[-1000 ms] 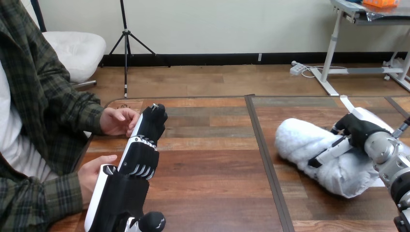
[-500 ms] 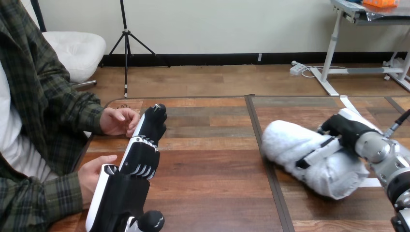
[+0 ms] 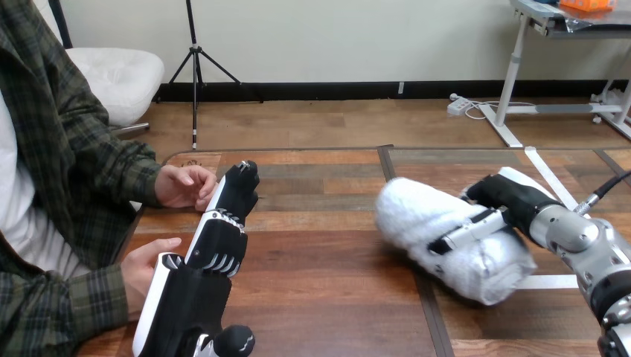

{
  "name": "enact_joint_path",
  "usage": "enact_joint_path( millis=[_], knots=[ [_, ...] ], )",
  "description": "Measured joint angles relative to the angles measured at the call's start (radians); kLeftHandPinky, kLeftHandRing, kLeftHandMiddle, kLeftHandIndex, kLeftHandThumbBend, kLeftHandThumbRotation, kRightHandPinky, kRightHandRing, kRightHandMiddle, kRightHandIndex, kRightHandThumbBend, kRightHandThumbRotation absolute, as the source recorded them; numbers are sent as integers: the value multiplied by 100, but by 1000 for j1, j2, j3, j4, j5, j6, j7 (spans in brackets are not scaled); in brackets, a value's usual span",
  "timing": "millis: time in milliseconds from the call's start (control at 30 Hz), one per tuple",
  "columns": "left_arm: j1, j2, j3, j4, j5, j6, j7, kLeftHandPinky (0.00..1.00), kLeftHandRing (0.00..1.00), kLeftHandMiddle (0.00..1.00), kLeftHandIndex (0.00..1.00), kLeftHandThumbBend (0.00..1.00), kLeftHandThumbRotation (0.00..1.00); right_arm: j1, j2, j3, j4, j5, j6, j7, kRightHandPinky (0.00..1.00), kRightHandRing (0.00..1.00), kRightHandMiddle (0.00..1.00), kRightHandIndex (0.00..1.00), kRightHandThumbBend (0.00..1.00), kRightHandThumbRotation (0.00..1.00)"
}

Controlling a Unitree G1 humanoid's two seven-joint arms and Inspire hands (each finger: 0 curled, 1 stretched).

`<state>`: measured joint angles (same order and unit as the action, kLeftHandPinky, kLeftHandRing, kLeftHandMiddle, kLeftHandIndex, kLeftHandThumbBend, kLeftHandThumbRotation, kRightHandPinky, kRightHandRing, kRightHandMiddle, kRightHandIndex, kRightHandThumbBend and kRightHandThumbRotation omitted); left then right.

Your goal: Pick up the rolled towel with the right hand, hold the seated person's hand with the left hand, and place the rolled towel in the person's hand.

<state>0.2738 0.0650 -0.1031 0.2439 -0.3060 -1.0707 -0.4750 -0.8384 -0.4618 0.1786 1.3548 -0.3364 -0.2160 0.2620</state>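
The rolled white towel (image 3: 439,234) hangs just over the table right of centre, with my right hand (image 3: 506,204) shut on it, fingers and thumb wrapped round its middle. My left hand (image 3: 219,230) reaches out at the left with straight fingers, its fingertips (image 3: 242,178) beside the person's upper hand (image 3: 182,186), touching or nearly touching it. The person's lower hand (image 3: 145,271) rests at the table edge against my left forearm.
A dark seam (image 3: 402,223) runs front to back through the wooden table (image 3: 320,260). A white tape strip (image 3: 547,281) lies on the right tabletop under the towel. Open tabletop lies between my two hands.
My right hand has carried the towel leftward, across the seam towards the table's middle. My left hand and the person's hands have stayed put.
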Motion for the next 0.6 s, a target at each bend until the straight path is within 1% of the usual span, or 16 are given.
enact_joint_path(
  millis=[133,200,333,433,600],
  knots=[
    [0,3,0,2,-2,0,-6,100,100,99,96,100,78,14,2,-22,-12,35,-29,25,13,18,24,25,84,0],
    [0,6,0,2,-3,0,-10,100,100,99,97,100,77,20,3,-36,-18,61,-38,44,13,18,24,25,83,0],
    [0,10,0,3,-4,0,-19,100,100,100,97,100,76,31,3,-70,-31,115,-45,95,12,17,23,24,81,0],
    [0,13,0,4,-4,1,-25,100,100,100,97,100,75,42,3,-97,-51,158,-47,135,11,15,22,24,77,0],
    [-2,15,1,12,-2,4,-31,100,100,100,97,100,74,60,3,-156,-83,254,-44,219,9,14,20,23,73,0]
  ],
)
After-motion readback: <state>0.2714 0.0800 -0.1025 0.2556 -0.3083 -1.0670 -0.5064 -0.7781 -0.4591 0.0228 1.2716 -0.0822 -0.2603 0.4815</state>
